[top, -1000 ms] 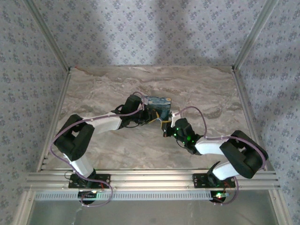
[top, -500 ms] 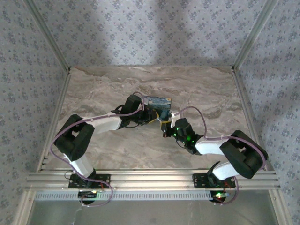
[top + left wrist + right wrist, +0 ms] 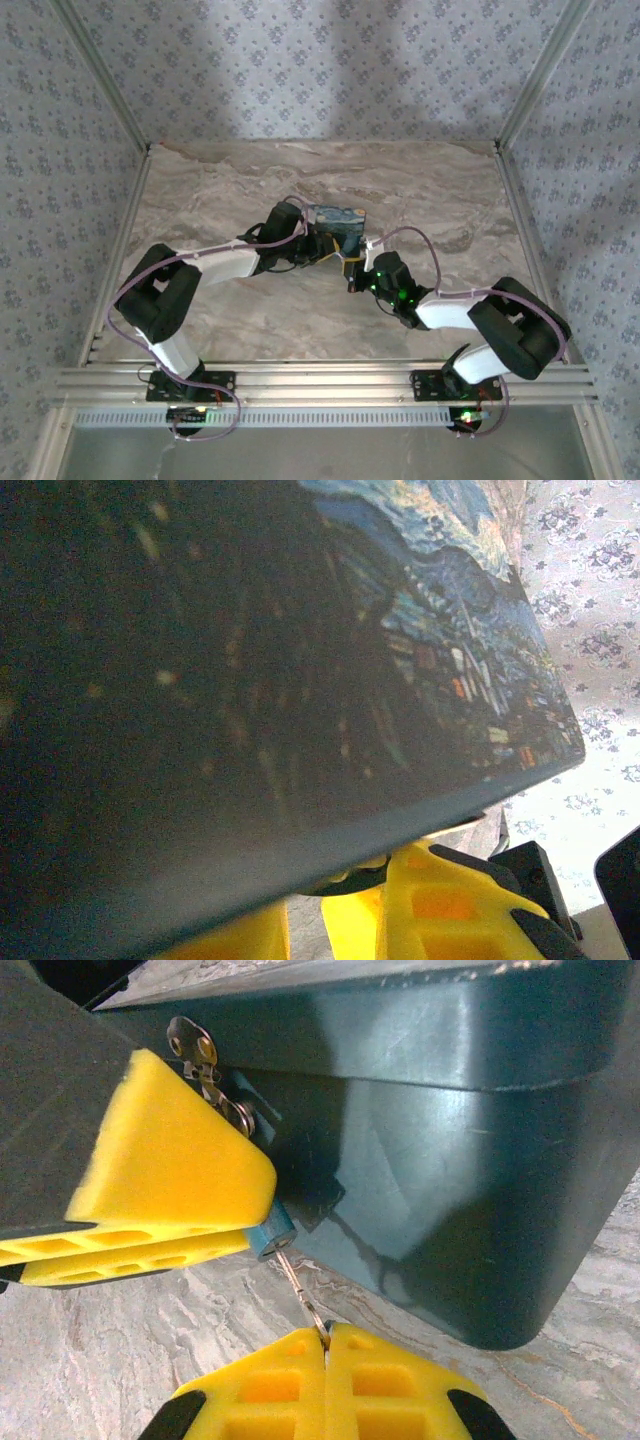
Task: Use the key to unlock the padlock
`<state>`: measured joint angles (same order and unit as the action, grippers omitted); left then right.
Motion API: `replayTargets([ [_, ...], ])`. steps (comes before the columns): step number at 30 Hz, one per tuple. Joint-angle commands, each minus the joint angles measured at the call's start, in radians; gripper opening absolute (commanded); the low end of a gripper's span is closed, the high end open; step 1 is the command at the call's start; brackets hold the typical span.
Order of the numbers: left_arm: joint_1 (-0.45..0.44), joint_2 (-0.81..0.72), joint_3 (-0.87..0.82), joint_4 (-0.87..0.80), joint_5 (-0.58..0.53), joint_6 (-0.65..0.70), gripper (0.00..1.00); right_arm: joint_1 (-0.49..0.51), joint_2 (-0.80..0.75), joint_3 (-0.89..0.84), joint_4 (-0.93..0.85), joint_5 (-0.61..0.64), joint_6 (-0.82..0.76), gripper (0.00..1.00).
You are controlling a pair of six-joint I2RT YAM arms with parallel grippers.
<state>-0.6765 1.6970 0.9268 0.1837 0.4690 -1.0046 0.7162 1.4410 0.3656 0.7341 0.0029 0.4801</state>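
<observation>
The tiny teal-blue padlock (image 3: 270,1237) hangs on the dark starry-print box (image 3: 450,1160) mid-worktop (image 3: 100,1360), just above the right pincer (image 3: 326,1332), which is clamped on the thin metal key (image 3: 298,1290) meeting its underside; whether the left pincer (image 3: 322,250) grips anything I cannot tell.

A robot test cell, lab-like: a marble-patterned desk (image 3: 240,335) boxed in by floral-papered panels (image 3: 320,70) and aluminium framing (image 3: 320,383), with a left arm (image 3: 225,265) and a right arm (image 3: 455,310) bolted at its near edge.
</observation>
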Motion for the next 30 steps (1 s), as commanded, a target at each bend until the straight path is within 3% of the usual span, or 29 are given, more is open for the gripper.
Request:
replayTargets([
  [1, -0.006, -0.002, -0.008, 0.029, 0.04, 0.006, 0.21, -0.015, 0.017, 0.029, 0.053, -0.007, 0.015, 0.0],
  [30, -0.012, 0.053, -0.005, 0.055, 0.054, 0.0, 0.21, -0.029, 0.105, 0.125, 0.083, -0.077, -0.022, 0.0],
])
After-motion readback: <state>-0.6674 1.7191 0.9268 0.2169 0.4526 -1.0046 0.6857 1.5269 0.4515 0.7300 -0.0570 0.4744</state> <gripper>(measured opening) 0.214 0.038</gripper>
